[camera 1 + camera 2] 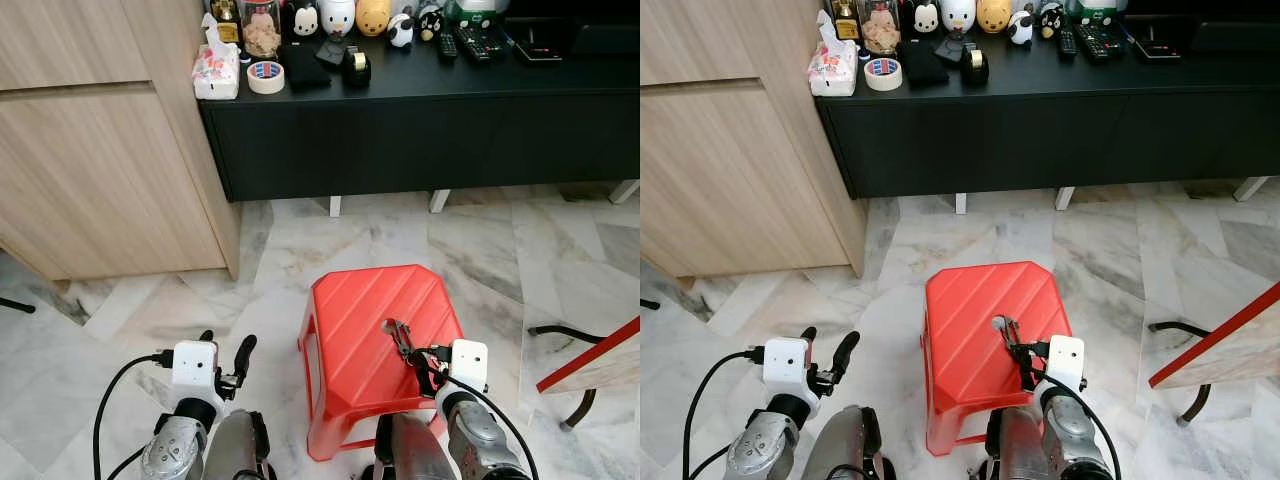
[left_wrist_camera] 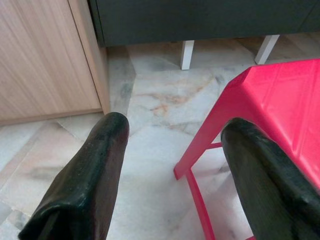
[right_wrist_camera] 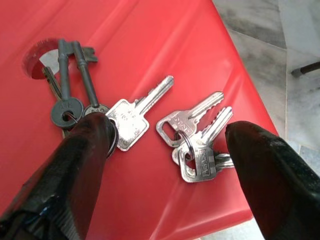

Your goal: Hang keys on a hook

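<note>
Ahead of you a black cabinet (image 1: pixel 420 130) runs along the wall beside a wooden cupboard (image 1: pixel 90 150). On the marble floor (image 1: pixel 520 250) stands the red stool (image 1: pixel 375 340), and your keys (image 3: pixel 145 120) lie spread on its top beside the centre hole. Your right gripper (image 3: pixel 165 165) hovers over them, fingers apart, one fingertip at the key ring. Your left gripper (image 2: pixel 172 170) hangs beside the stool, fingers spread.

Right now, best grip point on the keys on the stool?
Probably the rings where the keys join: they lie flat and fanned on the red stool, so single blades offer little edge. Come from above, as the open right gripper already straddles them.
</note>
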{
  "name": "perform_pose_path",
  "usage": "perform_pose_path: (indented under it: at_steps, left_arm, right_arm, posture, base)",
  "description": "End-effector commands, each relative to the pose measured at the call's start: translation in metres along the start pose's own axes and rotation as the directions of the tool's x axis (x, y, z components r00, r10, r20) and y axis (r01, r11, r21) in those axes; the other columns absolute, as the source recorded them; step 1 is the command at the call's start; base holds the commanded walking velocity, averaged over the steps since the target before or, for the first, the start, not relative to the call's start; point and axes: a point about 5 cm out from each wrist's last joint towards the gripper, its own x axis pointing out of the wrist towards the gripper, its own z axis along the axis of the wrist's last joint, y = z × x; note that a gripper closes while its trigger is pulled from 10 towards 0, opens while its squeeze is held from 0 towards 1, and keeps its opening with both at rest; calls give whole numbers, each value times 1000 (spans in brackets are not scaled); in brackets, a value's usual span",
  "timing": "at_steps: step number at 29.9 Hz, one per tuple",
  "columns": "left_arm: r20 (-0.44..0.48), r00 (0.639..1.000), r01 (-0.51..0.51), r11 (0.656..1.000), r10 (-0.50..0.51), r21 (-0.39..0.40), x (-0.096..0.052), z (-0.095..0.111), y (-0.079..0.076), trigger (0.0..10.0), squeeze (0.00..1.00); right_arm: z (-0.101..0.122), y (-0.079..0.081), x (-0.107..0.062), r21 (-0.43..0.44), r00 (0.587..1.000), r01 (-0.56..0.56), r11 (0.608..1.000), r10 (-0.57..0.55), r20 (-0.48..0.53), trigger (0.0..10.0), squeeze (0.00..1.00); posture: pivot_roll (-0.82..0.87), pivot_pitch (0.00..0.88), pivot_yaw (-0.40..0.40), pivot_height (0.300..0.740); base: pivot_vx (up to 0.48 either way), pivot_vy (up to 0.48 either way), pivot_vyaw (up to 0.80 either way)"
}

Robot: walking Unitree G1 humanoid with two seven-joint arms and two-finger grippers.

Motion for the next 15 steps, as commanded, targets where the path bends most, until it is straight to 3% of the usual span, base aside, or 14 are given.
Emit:
perform_pose_path:
  at_steps: [1, 11, 12, 13, 14, 15]
  left_arm:
    - [-27, 1000, 7, 1000, -7, 7, -3, -4, 0, 10000, 0]
    - [-34, 999, 8, 1000, -7, 15, -4, -4, 1, 10000, 0]
    - [-34, 999, 8, 1000, -7, 16, -4, -4, 1, 10000, 0]
    - [-35, 999, 8, 1000, -7, 17, -4, -4, 1, 10000, 0]
    - [-36, 999, 8, 1000, -8, 17, -4, -4, 1, 10000, 0]
    - [-36, 999, 8, 1000, -8, 18, -3, -4, 1, 10000, 0]
  right_arm:
    - [-12, -2, -3, 2, 999, 11, 1000, -11, -52, 10000, 0]
    - [-13, -3, -3, 8, 998, 20, 1000, -19, -59, 10000, 0]
    - [-13, -3, -3, 8, 998, 20, 1000, -20, -59, 7059, 0]
    - [-14, -3, -3, 7, 998, 20, 1000, -19, -60, 745, 0]
    - [-14, -3, -3, 7, 998, 19, 1000, -19, -61, 745, 0]
    - [-14, -2, -3, 6, 998, 18, 1000, -17, -64, 0, 0]
  posture:
    - [66, 200, -29, 622]
    - [70, 199, -22, 622]
    - [70, 199, -22, 622]
    - [70, 199, -22, 622]
    - [71, 199, -22, 622]
    - [71, 199, -21, 622]
  base:
    - [0, 0, 0]
    - [0, 0, 0]
    - [0, 0, 0]
    - [0, 0, 0]
    - [0, 0, 0]
    - [0, 0, 0]
